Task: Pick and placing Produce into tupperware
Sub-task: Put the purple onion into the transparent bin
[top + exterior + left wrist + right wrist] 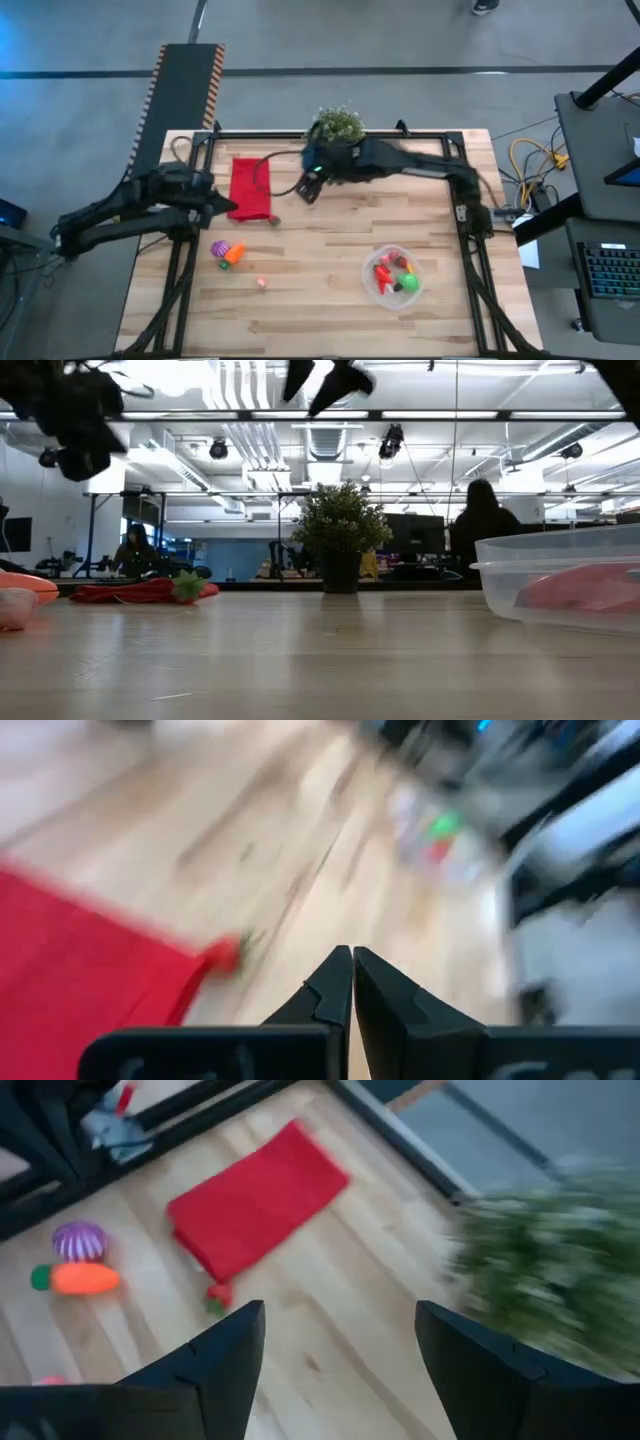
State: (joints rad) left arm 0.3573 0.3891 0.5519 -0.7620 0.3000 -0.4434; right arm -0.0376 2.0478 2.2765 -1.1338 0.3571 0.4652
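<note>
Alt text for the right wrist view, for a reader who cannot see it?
The right gripper, fingers spread open, hangs above the wooden table. Beyond lie a red folded cloth, an orange carrot and a purple piece, beside a blurred green plant.

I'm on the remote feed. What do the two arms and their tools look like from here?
Both arms are dark, nearly black, jointed links. The left tool has two black, wedge-shaped fingers tapering to points on a flat black crossbar. The right tool has two broad, flat black fingers, angular at the tips. A small green light glows by the right arm's wrist. No stripes or lettering are legible on either arm.
</note>
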